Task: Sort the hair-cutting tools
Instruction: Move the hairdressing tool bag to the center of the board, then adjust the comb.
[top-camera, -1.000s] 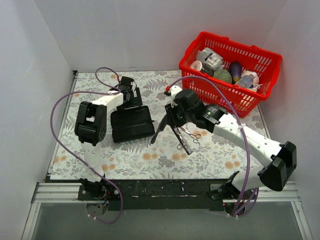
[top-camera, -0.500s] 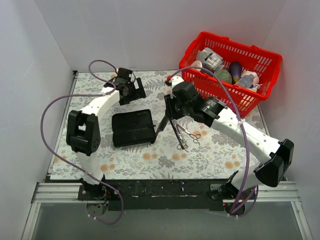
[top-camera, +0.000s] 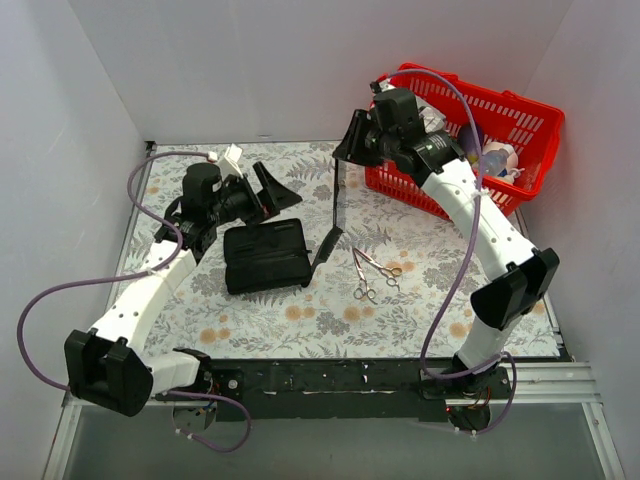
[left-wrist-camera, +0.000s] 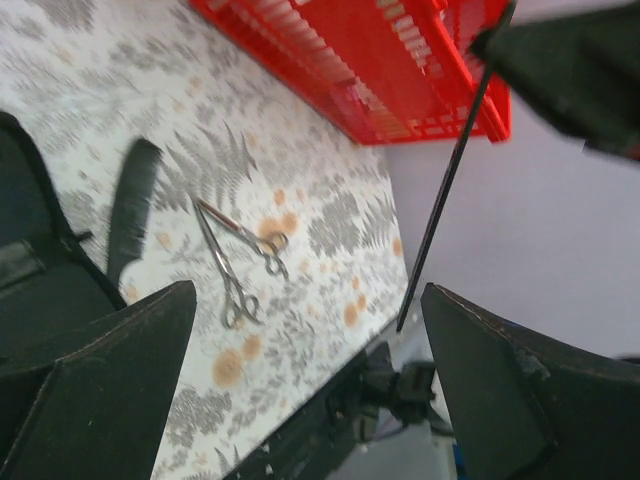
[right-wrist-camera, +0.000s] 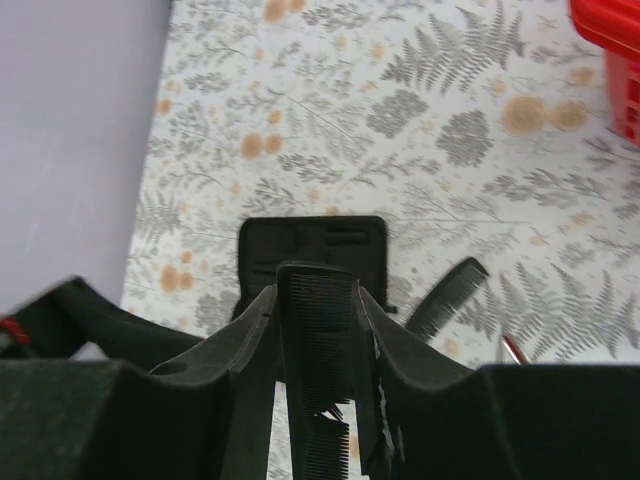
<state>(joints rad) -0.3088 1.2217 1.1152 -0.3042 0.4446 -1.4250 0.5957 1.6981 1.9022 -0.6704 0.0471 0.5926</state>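
Floral table (top-camera: 300, 320) bears scissors (top-camera: 372, 272); red basket (top-camera: 500, 95) holds bottles (top-camera: 497, 157).

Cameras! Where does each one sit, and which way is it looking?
Top external: above and behind the arms, facing down at the table; shows both arms, left gripper and right gripper.
Left wrist: on the left arm, facing across the table at the scissors and red basket; its own spread fingers show.
Right wrist: on the right arm, facing down at the black case; its fingers clamp a black comb.
Shared: both wrist views show the second comb lying by the case.
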